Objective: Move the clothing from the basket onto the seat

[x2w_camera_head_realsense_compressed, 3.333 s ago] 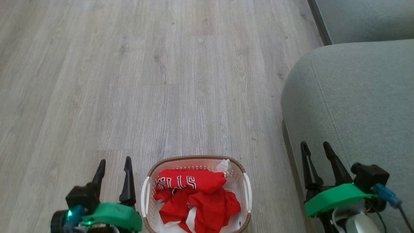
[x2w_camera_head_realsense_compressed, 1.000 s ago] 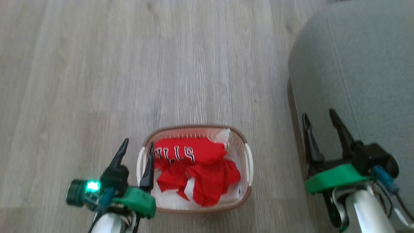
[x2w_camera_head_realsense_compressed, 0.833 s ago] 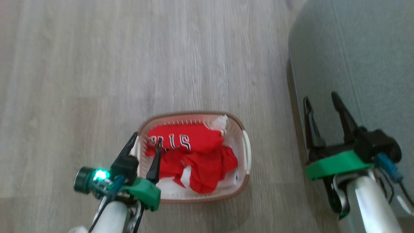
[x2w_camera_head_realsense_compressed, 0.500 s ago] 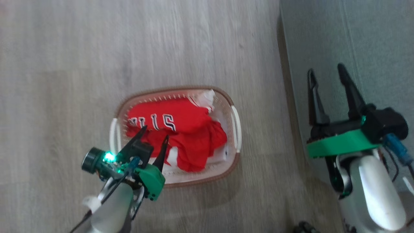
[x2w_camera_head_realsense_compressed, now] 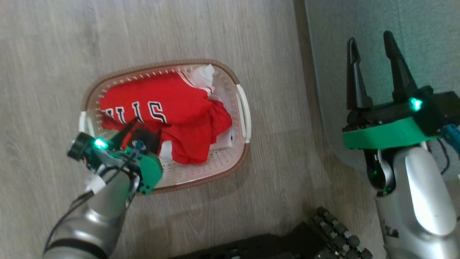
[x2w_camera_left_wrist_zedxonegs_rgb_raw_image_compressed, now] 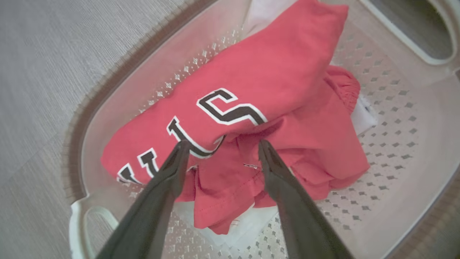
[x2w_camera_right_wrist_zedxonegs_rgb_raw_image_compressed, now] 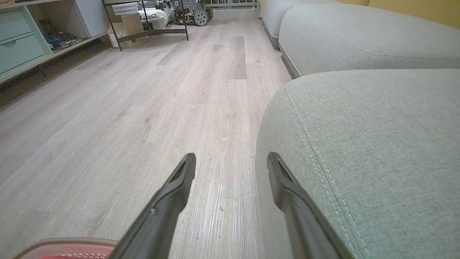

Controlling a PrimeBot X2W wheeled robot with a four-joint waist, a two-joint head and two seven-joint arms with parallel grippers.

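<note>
Left tool [x2w_camera_left_wrist_zedxonegs_rgb_raw_image_compressed: 223,144], fingers apart, hangs directly over the clothing [x2w_camera_left_wrist_zedxonegs_rgb_raw_image_compressed: 273,72] in the basket [x2w_camera_left_wrist_zedxonegs_rgb_raw_image_compressed: 395,108]. The lettered garment's long axis follows the basket's length. Right tool [x2w_camera_head_realsense_compressed: 370,39], likewise spread and empty, stands at the seat [x2w_camera_head_realsense_compressed: 424,21] edge. Legible lettering: "S", "L"; remainder folded under.

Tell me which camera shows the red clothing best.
The left wrist view: the bright red fabric clothing lies close and sharp, its lettering readable. The head view gives it smaller, partly behind the left end effector; the right wrist view catches a red sliver at its bottom edge.
</note>
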